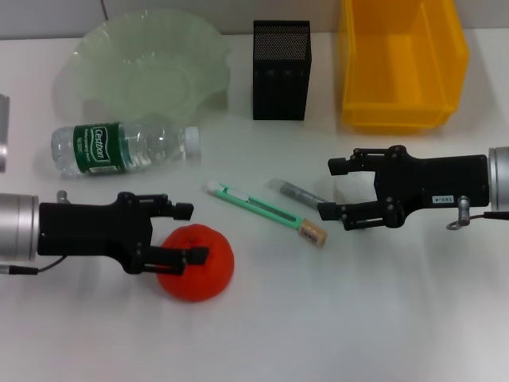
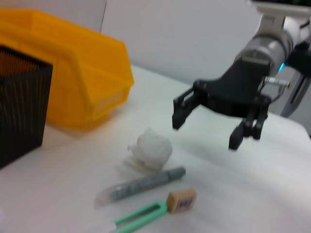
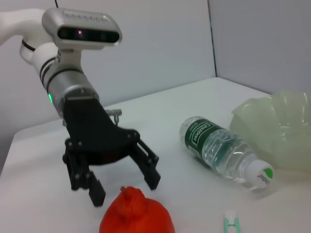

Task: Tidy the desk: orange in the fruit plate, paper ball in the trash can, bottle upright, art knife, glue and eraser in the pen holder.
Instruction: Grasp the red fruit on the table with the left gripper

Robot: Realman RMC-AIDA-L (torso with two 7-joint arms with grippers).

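Bottle [image 1: 126, 147] lies sideways, cap toward art knife [image 1: 256, 204]

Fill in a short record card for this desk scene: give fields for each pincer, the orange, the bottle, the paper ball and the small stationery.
left pincer: open, over the orange
right pincer: open, above the paper ball
bottle: lying on its side, before the fruit plate
art knife, glue, eraser: on the desk, outside the pen holder
trash can: no paper in view

table [image 1: 334, 318]: white, matte | wall [image 3: 160, 43]: plain pale grey | light: even
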